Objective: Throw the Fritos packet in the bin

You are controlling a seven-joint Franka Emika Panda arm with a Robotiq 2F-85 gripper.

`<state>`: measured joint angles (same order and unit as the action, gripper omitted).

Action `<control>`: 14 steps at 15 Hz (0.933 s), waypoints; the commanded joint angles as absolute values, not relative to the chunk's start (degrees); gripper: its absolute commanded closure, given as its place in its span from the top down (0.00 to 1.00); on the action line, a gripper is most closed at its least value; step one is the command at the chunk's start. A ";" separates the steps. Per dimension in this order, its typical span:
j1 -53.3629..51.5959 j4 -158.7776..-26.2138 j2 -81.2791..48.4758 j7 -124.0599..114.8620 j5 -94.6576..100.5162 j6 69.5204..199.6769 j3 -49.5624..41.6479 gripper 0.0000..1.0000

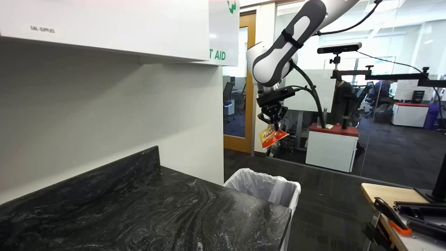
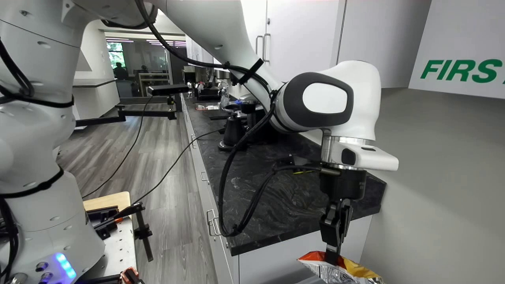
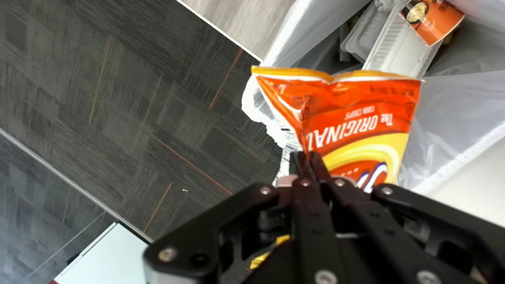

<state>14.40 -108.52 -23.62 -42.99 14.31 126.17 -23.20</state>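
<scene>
One Fritos packet (image 3: 357, 118), clamped in the jaws: we should centre it above the lined bin (image 1: 261, 184) before letting go.

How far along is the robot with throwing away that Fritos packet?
Done: the Fritos packet is picked up, pinched in the closed gripper.
In hand: positioning; the packet hangs higher than the bin, partly across its opening in the wrist view.
Left: probably a small adjustment, then letting go, as the packet isn't in the bin yet.
</scene>
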 commanded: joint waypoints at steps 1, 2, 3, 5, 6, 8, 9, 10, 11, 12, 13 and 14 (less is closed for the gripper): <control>14.52 -109.36 -24.32 -42.73 15.12 129.47 -23.67 0.02; 14.38 -109.38 -24.87 -42.92 15.02 130.14 -23.66 0.02; 14.17 -109.44 -25.24 -43.14 15.07 130.58 -23.68 0.02; 13.94 -109.50 -25.70 -43.24 15.13 131.21 -23.78 0.02; 13.69 -109.48 -26.07 -43.50 15.13 131.41 -23.79 0.02; 13.63 -109.41 -26.46 -43.46 15.06 131.66 -23.94 0.04; 13.65 -109.26 -26.57 -43.52 15.00 131.42 -24.04 0.28; 13.59 -109.28 -26.71 -43.59 15.01 131.53 -24.03 0.30; 13.52 -109.27 -26.84 -43.67 15.00 131.60 -24.00 0.35; 13.53 -109.23 -26.91 -43.61 14.96 131.57 -23.99 0.42; 13.63 -109.18 -26.87 -43.43 14.91 131.48 -24.05 0.47; 13.68 -109.21 -26.84 -43.34 14.93 131.47 -24.10 0.53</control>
